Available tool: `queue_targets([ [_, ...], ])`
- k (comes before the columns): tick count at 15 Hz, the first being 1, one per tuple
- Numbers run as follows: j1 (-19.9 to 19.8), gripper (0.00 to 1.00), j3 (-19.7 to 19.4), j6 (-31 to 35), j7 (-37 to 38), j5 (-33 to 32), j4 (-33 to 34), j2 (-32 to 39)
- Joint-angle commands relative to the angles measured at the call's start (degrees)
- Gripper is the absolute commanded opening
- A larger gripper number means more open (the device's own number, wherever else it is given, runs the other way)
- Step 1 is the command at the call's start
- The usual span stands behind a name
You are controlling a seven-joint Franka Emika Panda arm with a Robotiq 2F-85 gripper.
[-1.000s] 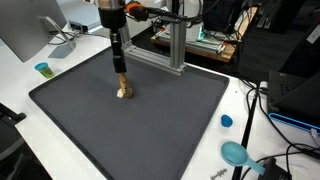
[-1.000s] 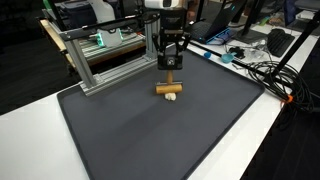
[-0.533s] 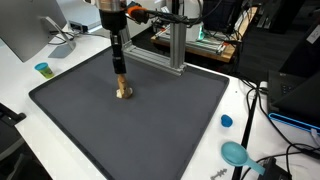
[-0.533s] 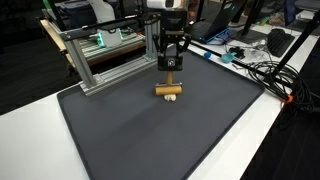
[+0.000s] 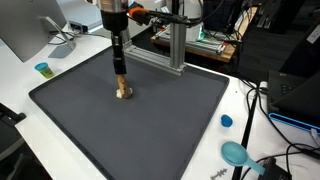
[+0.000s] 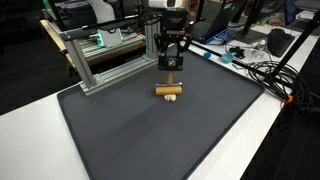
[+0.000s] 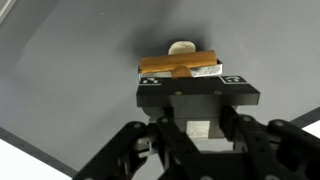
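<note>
My gripper (image 5: 120, 68) (image 6: 171, 64) hangs over the middle of a dark grey mat (image 5: 150, 125) (image 6: 150, 135). It is shut on the handle of a small brown wooden roller (image 6: 171, 62) (image 7: 182, 72). Directly below it is the roller's wooden cylinder (image 6: 169, 89) (image 7: 180, 64), with a pale round piece (image 6: 172, 98) (image 7: 182, 47) against it. In an exterior view these pieces show as one small wooden cluster (image 5: 124, 94). The held handle is just above the cylinder.
An aluminium frame (image 5: 175, 45) (image 6: 85, 60) stands at the mat's back edge. A small blue cup (image 5: 42, 69) sits by a monitor (image 5: 25, 30). A blue cap (image 5: 226, 121), a teal scoop (image 5: 236, 153) and cables (image 6: 265, 75) lie on the white table.
</note>
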Motion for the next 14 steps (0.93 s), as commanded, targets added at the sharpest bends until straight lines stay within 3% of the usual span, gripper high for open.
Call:
queue_targets([
  [1,0.9,0.21,-0.8,0.5,2.5,-1.5,1.2,2.1],
  [14,1.6,0.21,-2.2,1.6,8.4,-4.4,4.6,5.1],
])
